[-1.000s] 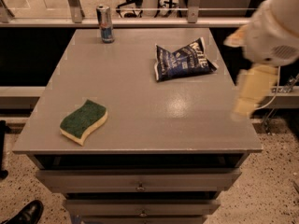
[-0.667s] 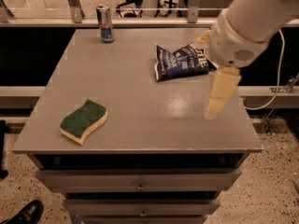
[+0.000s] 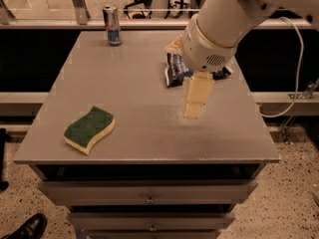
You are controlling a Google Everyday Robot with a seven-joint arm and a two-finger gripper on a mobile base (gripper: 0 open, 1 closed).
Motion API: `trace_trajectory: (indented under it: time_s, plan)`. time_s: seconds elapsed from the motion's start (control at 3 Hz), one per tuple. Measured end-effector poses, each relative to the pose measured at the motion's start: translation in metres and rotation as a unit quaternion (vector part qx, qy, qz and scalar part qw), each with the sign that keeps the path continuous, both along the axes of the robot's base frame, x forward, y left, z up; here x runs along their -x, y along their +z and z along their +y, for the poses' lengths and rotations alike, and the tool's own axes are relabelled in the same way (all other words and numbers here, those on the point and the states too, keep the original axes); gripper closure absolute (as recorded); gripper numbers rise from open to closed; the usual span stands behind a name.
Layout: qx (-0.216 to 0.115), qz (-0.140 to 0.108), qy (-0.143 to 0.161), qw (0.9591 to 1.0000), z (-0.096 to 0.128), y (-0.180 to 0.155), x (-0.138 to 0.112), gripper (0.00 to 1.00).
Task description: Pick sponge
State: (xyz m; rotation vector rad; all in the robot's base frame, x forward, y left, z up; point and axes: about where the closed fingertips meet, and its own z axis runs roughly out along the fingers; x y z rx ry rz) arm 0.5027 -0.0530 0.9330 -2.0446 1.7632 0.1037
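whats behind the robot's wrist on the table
A dark blue chip bag, mostly covered by the arm; only its left end and a bit of its right end show. The gripper hangs over the table in front of it, away from the sponge.

We see a grey counter [image 3: 124,83] with drawers [image 3: 149,190] beneath, standing on a speckled floor [image 3: 294,203], metal posts [image 3: 79,4] and glass behind; the tool [image 3: 193,111] hangs above the counter's right half

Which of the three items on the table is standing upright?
The can at the far-left corner. The sponge, near-left, and the chip bag lie flat. The gripper hangs over the table right of centre, near the bag.
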Motion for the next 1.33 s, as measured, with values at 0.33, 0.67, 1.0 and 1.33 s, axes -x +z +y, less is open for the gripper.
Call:
trace_trajectory:
  time_s: [0.33, 0.67, 1.0, 1.33]
  plan:
    - [-0.010, 0.003, 0.014, 0.9998, 0.006, 0.000, -0.005, 0.00]
    - [-0.028, 0.011, 0.109, 0.9936, 0.079, -0.025, -0.013, 0.00]
    - [-0.034, 0.016, 0.174, 0.9840, 0.128, -0.043, -0.013, 0.00]
    - [-0.045, 0.023, 0.225, 0.9731, 0.169, -0.057, -0.006, 0.00]
